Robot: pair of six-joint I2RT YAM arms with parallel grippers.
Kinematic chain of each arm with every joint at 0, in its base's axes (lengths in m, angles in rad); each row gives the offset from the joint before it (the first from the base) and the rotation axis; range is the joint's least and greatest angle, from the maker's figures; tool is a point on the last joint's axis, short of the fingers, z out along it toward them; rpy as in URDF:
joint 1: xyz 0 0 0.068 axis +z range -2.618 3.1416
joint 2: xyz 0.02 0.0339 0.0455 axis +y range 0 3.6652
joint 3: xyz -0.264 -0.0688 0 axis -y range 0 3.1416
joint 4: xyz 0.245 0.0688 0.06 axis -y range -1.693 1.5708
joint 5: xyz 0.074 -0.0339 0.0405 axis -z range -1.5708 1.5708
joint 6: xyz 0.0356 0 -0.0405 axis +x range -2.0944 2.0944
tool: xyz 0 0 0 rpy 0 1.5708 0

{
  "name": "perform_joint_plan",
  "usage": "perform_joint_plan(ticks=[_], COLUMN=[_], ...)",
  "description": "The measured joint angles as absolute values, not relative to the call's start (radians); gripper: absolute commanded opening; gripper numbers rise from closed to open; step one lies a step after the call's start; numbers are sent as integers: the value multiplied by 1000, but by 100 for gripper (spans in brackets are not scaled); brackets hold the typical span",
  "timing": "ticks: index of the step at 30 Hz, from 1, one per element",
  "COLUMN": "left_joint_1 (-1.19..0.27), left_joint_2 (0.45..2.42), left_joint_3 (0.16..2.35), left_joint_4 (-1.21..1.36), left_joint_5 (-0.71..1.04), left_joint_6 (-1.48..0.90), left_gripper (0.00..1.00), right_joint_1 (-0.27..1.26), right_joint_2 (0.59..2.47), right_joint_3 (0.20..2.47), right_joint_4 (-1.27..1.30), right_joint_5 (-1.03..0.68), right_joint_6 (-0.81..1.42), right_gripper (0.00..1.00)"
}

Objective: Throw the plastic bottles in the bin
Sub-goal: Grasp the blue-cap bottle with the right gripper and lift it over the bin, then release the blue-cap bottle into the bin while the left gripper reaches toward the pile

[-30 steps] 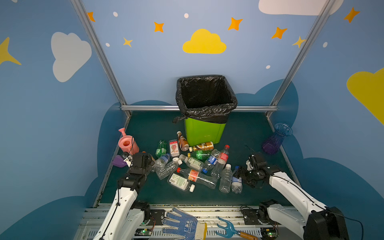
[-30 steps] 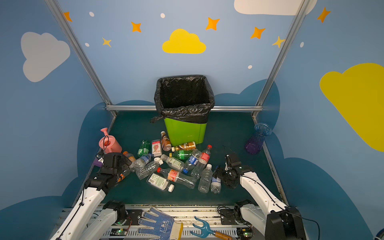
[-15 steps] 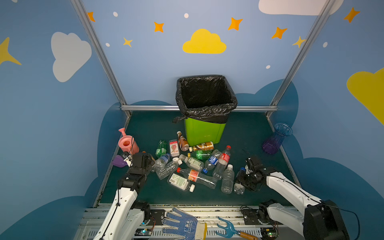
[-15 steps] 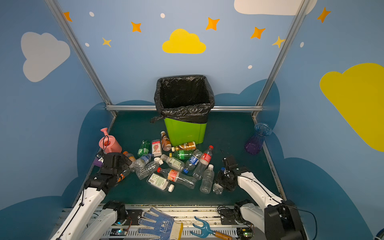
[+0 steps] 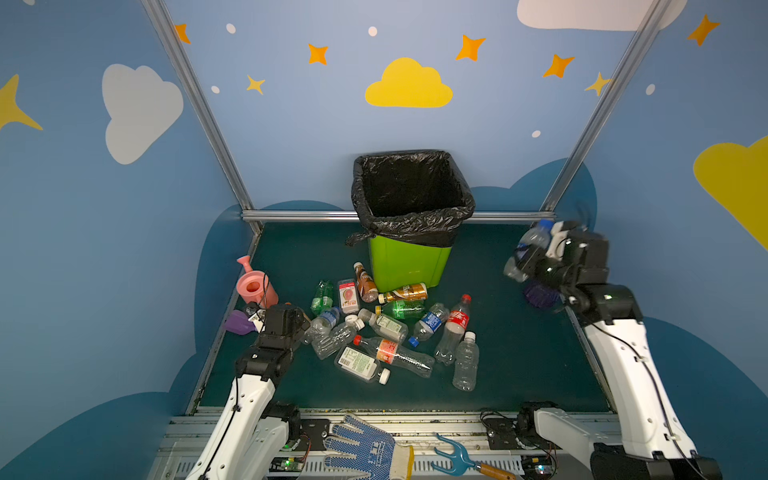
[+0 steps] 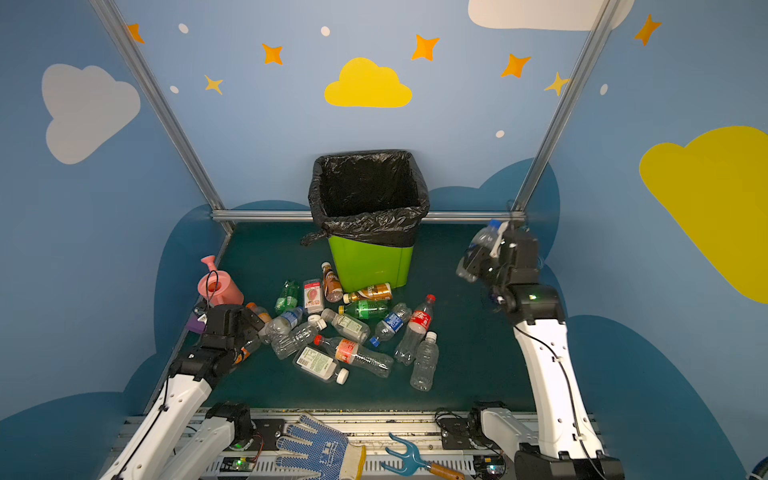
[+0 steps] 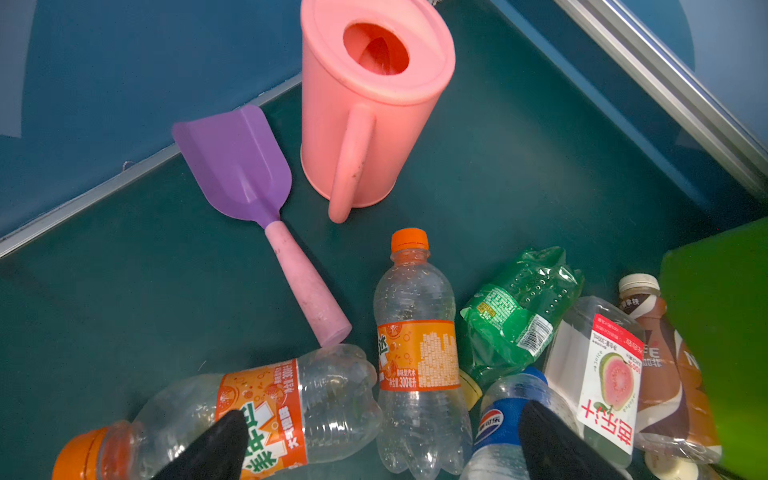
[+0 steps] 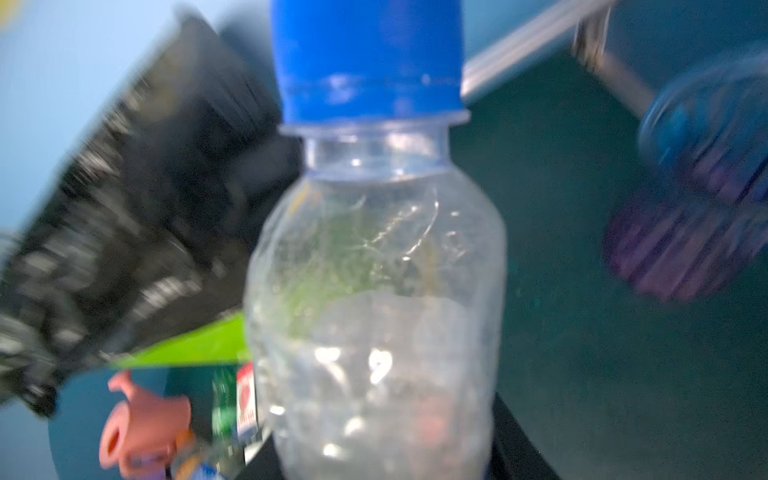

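Where my right pincer [image 5: 524,258] is concerned, it is clenched on the blue-capped bottle [image 5: 533,240], a clear one, and holds it well off the table [image 5: 519,357], to the right of the bin [image 5: 409,266] and apart from it, as both top views show. That bottle is tilted, cap uppermost toward the back wall. In the right wrist view the blue-capped bottle [image 8: 374,291] fills the middle, blurred, with the bin's black bag [image 8: 124,208] behind it. The bin stands upright at the back middle of the table, the bag folded over its rim. The other bottles [image 5: 386,332] lie in a loose heap on the table in front of the bin, a brown bottle [image 5: 365,286] just beside its base. My left pincer [image 7: 382,428] is released, jaws spread wide, low at the left edge of that heap. An orange-labelled bottle [image 7: 415,299] lies between its fingertips [image 7: 224,436]; whether they touch it I cannot tell. A pink watering can [image 5: 253,286] and a purple scoop [image 7: 237,166] sit just beyond, by the left wall. A purple vase [image 5: 540,296] stands partly hidden behind my right arm.
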State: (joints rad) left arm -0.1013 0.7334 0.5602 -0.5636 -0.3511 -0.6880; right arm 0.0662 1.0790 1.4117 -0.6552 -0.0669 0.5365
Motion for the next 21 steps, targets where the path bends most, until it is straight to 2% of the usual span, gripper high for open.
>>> perform_joint_plan(ticks=[5,8,10,12,14,16,18,19,21], left_joint_1=[-101,-101,-101,-101,-101,-101,-102,-102,-103], left_joint_2=[736,741,742,740,735,726,712,705,684], left_joint_3=[558,558,558,557,554,551,551,551,549], left_joint_4=[-555,-550,-550,-550,-549,-551,-555,-559,-563], left_joint_5=[-344,-340,-337,-333,-329,-329,-329,-329,-330], left_joint_6=[-688,-688,-688,-688,-688,-688,-689,-689,-689], left_gripper=[100,100,100,100,100,100,100,100,100], right_joint_1=[46,47,69,130,210,286,334,355,375], right_joint_2=[1103,1143,1203,1320,1515,1770,1961,2027,2061], right_joint_3=[1662,1710,1728,1813,2030,2339,2573,2642,2641], right_joint_4=[-548,-461,-377,-348,-392,-482,-609,-681,-775], right_joint_5=[-92,-132,-164,-189,-250,-320,-341,-344,-342], right_joint_6=[520,561,607,625,616,569,519,494,463], right_gripper=[46,45,48,56,69,81,90,92,94])
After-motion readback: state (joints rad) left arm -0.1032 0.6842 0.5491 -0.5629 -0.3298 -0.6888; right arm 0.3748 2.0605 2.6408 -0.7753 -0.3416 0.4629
